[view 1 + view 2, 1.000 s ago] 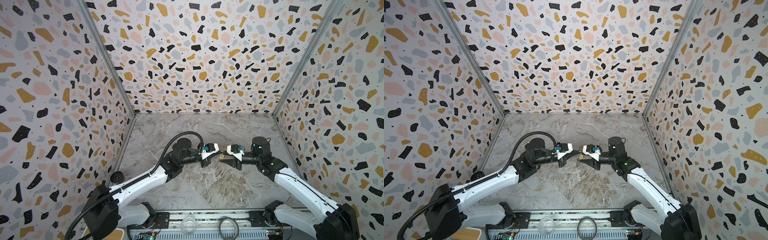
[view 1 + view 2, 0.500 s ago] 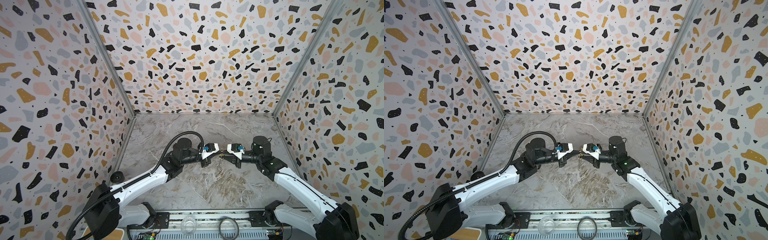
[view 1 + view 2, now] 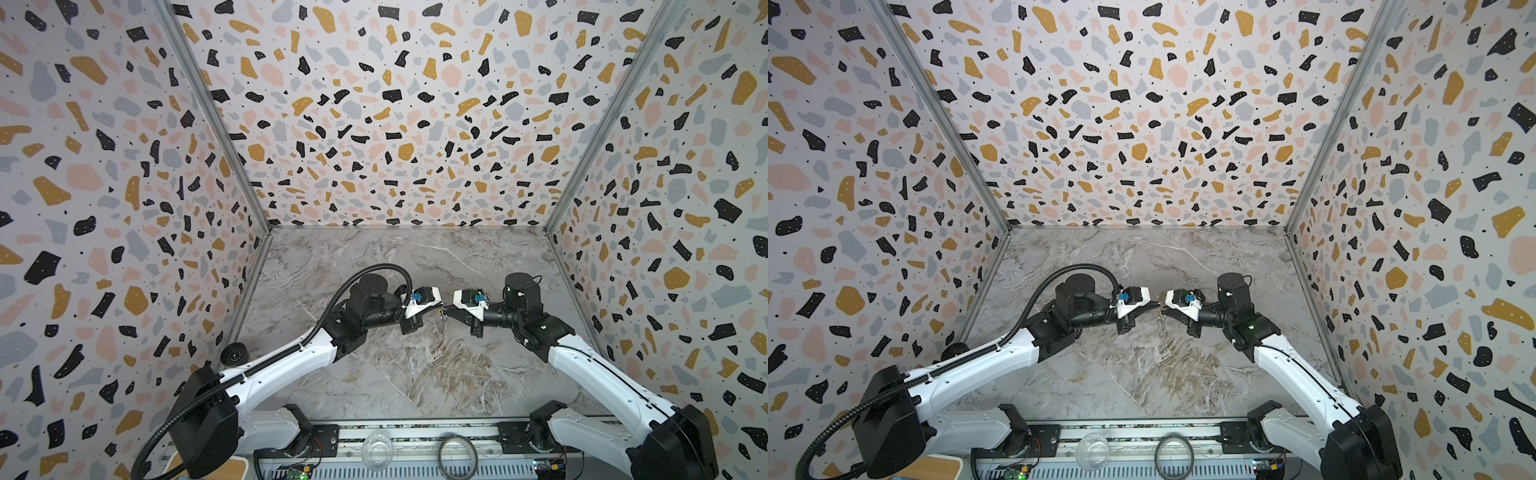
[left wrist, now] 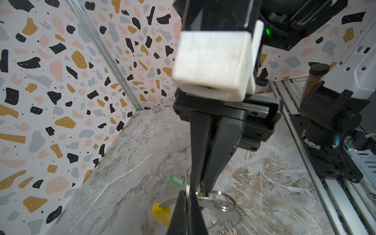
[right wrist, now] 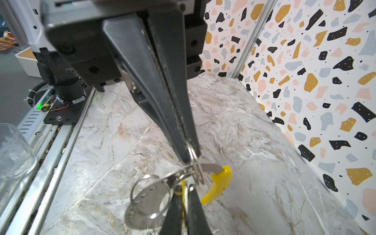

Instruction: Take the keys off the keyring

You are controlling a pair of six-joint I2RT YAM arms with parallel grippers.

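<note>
A: What do we have nearest?

B: On the front rail (image 3: 419,433) we see a clear glass (image 3: 377,451) standing, and a dark ring (image 3: 457,454) lying just beside it.

A: And past the rail?

B: Out over the middle of the tabletop (image 3: 415,374), well apart from the rail, the two sets of fingers meet tip to tip. The left fingers (image 4: 184,200) are closed all the way on the keyring (image 5: 211,167), as far as we can tell; a silvery edge shows between them. The right fingers (image 5: 189,152) are pinched tight on a small ring (image 5: 194,159) of the same bunch.

A: Where does the keyring sit?

B: It hangs between the two sets of tips, with its yellow sleeve (image 5: 219,183) on the side away from the rail.

A: And the keys (image 4: 177,180)?

B: We make out one green tag (image 4: 175,179) just past the right fingers, farther from the rail. Whether it hangs or lies on the tabletop we cannot tell.
</note>
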